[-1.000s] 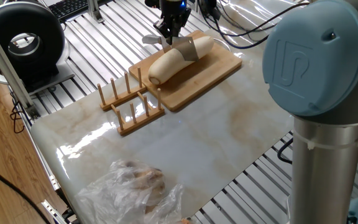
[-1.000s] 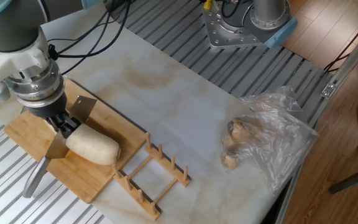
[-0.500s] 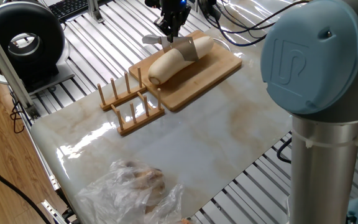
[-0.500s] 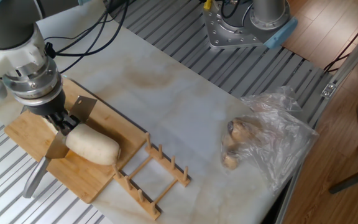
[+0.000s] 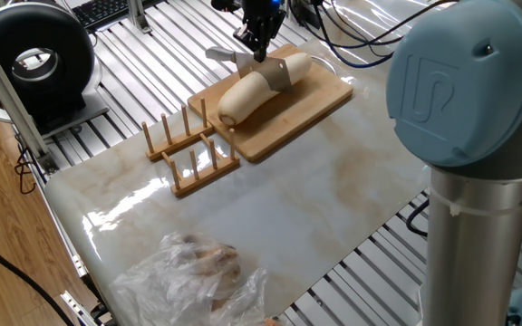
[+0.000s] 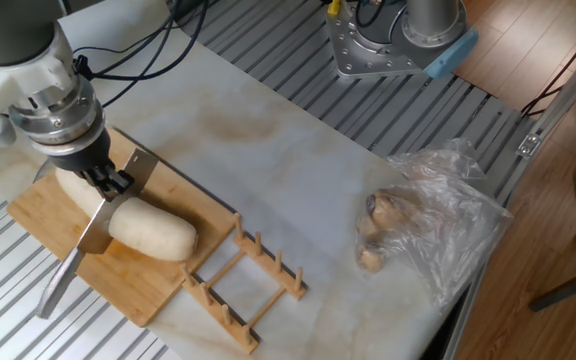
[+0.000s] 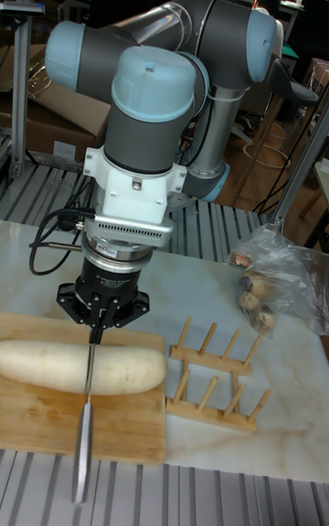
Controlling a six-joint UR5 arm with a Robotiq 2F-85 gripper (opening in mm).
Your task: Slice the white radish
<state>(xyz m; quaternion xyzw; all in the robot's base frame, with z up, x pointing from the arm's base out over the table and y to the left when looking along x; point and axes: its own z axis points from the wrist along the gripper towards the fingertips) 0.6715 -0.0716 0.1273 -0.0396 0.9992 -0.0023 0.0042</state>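
The white radish [image 5: 247,89] [image 6: 153,232] [image 7: 55,366] lies lengthwise on the wooden cutting board [image 5: 320,98] [image 6: 138,290] [image 7: 119,430]. My gripper [image 5: 261,41] [image 6: 111,183] [image 7: 95,329] hangs just over it, shut on the back of a knife [image 5: 277,72] [image 6: 118,205]. The blade stands upright across the radish about a third of the way from one end. Its grey handle [image 5: 225,56] [image 6: 58,285] [image 7: 82,453] sticks out past the board's edge. Whether the blade has cut through is hidden.
A wooden dish rack [image 5: 188,149] [image 6: 248,285] [image 7: 215,380] stands right beside the board. A clear plastic bag [image 5: 198,272] [image 6: 423,215] [image 7: 274,279] with brownish contents lies at the marble slab's far end. The arm's base [image 6: 398,35] and cables sit behind the slab.
The gripper has risen a little with the knife and shifted slightly across the radish, so more of the radish shows behind the blade. The radish and board have stayed put.
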